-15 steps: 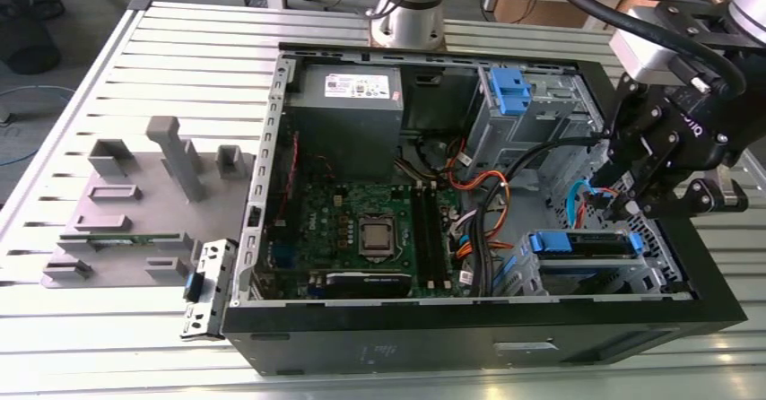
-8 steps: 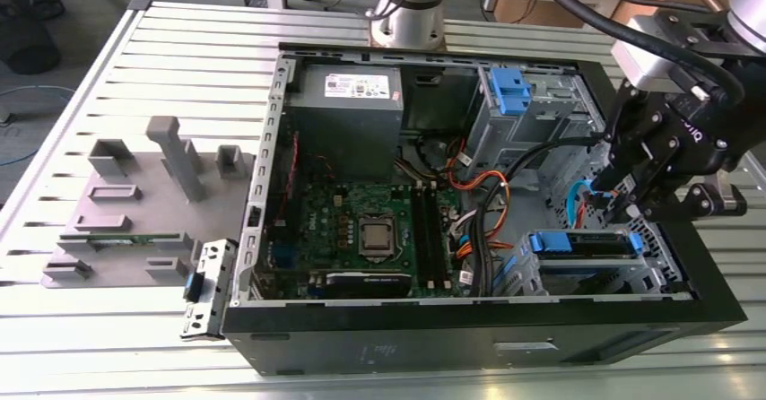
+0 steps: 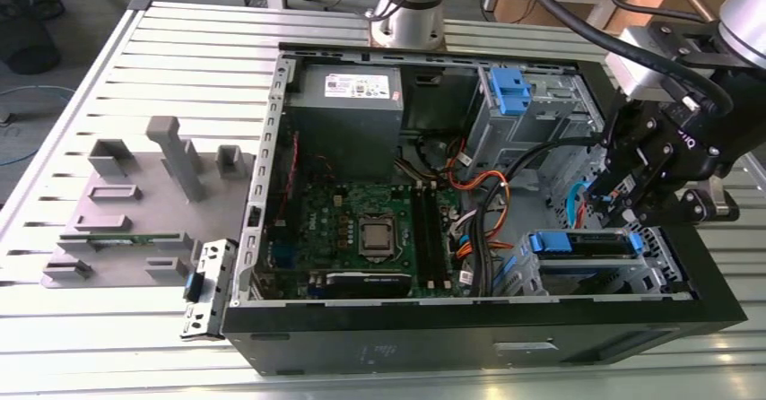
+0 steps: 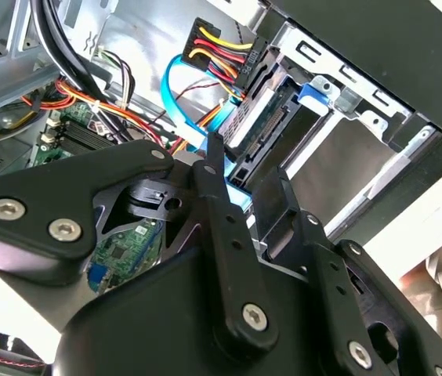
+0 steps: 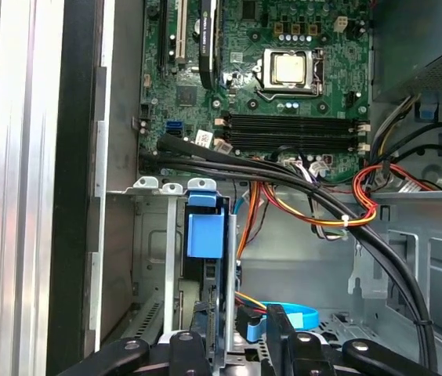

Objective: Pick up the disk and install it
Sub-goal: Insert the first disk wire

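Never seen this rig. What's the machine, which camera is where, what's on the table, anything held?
One robot arm with a gripper works over an open computer case on a slotted metal table. The exterior view comes from a camera off the arm; both wrist views ride on the arm and look past the gripper into the case. The gripper is at the cable connectors beside the disk, a blue-railed drive inside the case, on the exterior view's right; whether anything is gripped I cannot tell. A grey fixture lies on the table, on the exterior view's left.
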`<control>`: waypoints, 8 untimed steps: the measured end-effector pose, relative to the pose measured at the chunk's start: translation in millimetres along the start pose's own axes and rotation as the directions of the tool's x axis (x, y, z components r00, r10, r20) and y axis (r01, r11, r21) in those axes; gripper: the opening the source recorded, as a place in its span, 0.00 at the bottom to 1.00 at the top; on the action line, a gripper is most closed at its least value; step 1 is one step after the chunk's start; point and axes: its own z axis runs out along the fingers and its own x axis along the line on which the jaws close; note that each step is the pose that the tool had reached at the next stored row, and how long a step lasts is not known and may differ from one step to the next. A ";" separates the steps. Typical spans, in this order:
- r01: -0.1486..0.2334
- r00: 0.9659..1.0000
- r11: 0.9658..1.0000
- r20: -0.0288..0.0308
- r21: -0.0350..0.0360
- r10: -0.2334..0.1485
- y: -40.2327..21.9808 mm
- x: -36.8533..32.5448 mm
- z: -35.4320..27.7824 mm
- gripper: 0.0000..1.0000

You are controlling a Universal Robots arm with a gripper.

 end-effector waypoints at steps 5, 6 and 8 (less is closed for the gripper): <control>0.000 1.000 1.000 -0.001 0.000 0.000 0.0 0.0 0.3 0.42; 0.000 1.000 1.000 -0.001 0.000 0.000 0.0 0.0 0.3 0.42; 0.000 1.000 1.000 -0.001 0.000 0.000 0.0 0.0 0.5 0.35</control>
